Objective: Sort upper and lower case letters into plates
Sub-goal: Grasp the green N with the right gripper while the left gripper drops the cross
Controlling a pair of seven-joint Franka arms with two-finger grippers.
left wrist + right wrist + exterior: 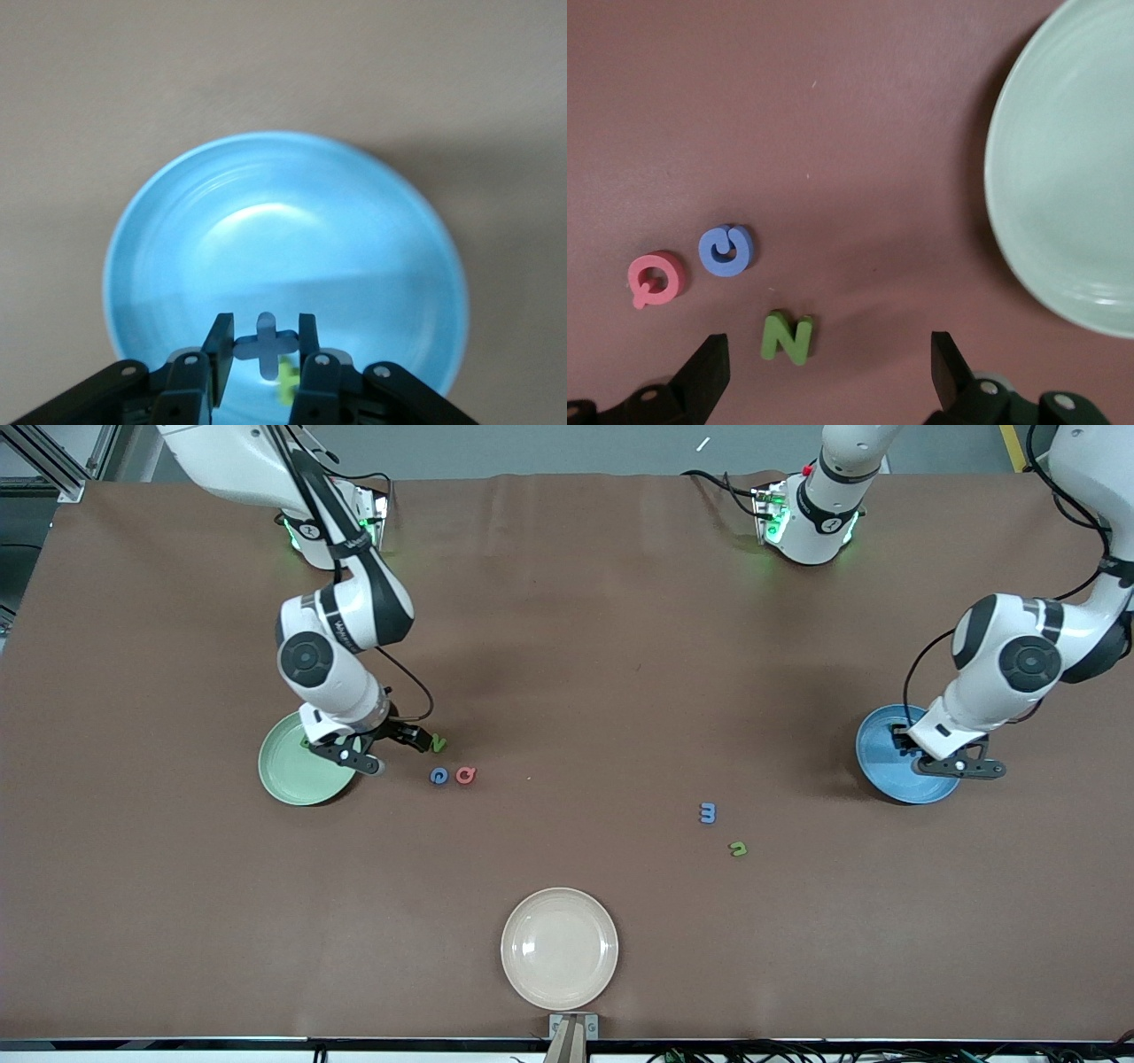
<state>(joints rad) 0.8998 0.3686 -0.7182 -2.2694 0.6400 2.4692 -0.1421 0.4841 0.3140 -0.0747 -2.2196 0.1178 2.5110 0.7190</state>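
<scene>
Meanwhile, the left pincer [264, 354] hangs over the blue plate [177, 230], clenched on the blue t [265, 343]. The right pincer [824, 372] gapes wide by the mint plate [1063, 177], above the green N [787, 337]; blue G [726, 251] and red Q [656, 278] lie beside it on the table [567, 646].

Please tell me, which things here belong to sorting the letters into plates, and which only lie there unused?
Belong to the job:
- mint green plate
- blue plate
- green N
- blue G
- red Q
- blue m
- green n
- blue t, gripped by the left hand

Lying about:
- cream plate
</scene>
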